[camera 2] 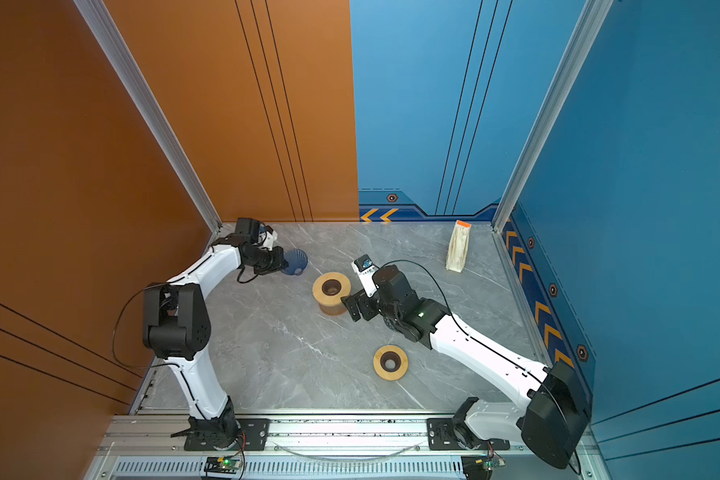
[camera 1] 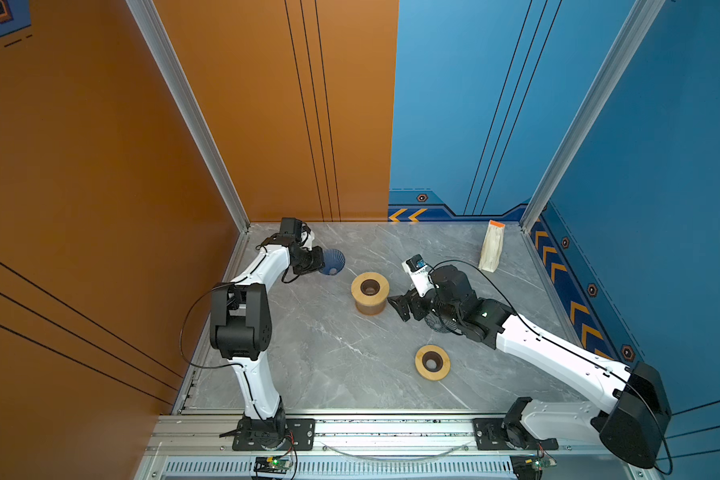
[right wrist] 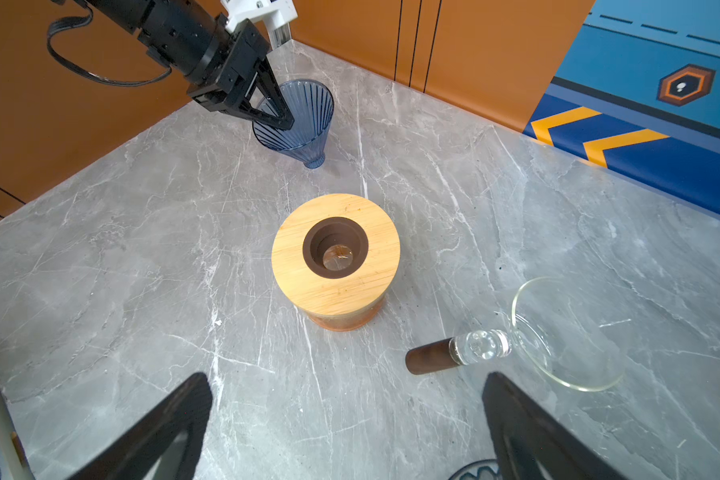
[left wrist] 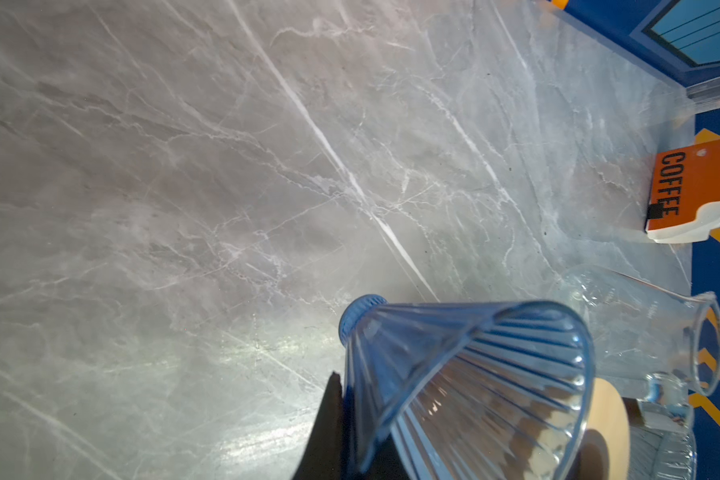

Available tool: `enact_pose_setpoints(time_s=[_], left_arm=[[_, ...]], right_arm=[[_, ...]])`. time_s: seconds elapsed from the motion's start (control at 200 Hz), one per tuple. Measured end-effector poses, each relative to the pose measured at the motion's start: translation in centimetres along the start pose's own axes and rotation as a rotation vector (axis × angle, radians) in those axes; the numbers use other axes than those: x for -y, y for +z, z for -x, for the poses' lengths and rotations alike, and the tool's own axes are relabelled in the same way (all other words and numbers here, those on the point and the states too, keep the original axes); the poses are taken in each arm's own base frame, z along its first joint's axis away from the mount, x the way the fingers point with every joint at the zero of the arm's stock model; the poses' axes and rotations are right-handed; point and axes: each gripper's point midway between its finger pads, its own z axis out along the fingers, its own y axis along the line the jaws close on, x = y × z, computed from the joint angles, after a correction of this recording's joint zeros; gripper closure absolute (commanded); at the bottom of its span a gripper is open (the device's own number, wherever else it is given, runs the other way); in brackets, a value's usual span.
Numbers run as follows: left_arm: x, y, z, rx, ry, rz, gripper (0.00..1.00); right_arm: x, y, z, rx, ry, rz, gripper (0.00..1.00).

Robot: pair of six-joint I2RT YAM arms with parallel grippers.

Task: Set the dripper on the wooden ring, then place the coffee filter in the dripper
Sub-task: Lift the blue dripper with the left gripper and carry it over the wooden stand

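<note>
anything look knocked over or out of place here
One thing. The blue dripper is tilted near the back left corner, its rim pinched by the left gripper, not seated on the wooden stand. A glass piece with a wooden handle stands upright beside that stand.

Twin high overhead views; close wrist cameras, both showing the dripper (right wrist: 308, 129).

"COFFEE" in black, on orange filter pack (left wrist: 703, 183) header

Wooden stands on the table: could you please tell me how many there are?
2. The tall wooden stand sits mid-table; the low wooden stand lies nearer the front edge.
</note>
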Motion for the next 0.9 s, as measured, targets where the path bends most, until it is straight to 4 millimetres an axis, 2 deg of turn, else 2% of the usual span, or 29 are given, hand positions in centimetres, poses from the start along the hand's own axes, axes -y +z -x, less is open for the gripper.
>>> enact_pose_setpoints(time_s=[0.25, 0.436, 0.666, 0.896], left_arm=[[4.7, -3.0, -0.7, 0.016, 0.078, -0.056, 0.94], [8.0, -4.1, -1.1, 0.015, 0.127, -0.113, 0.93], [10.8, -5.4, -2.2, 0.012, 0.174, -0.148, 0.93], [12.3, -5.0, -4.5, -0.047, 0.203, -0.159, 0.93]], right_arm=[[0.0, -0.8, 0.5, 0.024, 0.001, 0.001, 0.00], [0.6, -0.9, 0.1, 0.021, 0.003, -0.017, 0.00], [2.2, -1.7, 0.2, 0.040, 0.018, -0.061, 0.00], [3.5, -2.5, 0.2, 0.055, 0.035, -0.092, 0.00]])
